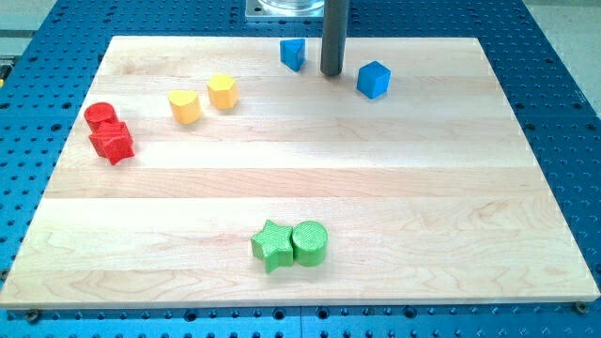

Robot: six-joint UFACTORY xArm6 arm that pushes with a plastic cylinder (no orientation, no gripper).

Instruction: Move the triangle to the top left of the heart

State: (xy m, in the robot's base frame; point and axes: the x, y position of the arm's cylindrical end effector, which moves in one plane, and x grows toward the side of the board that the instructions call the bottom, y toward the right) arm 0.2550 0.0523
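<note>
The blue triangle [293, 53] lies near the view's top edge of the wooden board [300, 178]. The yellow heart [185, 106] lies lower and to the left of it, with a yellow hexagon [223, 92] just to the heart's right. My tip [331, 72] rests on the board just right of the blue triangle, a small gap apart, and left of a blue cube [373, 80]. The triangle stands to the upper right of the heart.
A red cylinder [100, 115] and a red star [113, 143] touch each other at the board's left edge. A green star [272, 245] and a green cylinder [310, 243] touch near the bottom centre. A blue perforated table surrounds the board.
</note>
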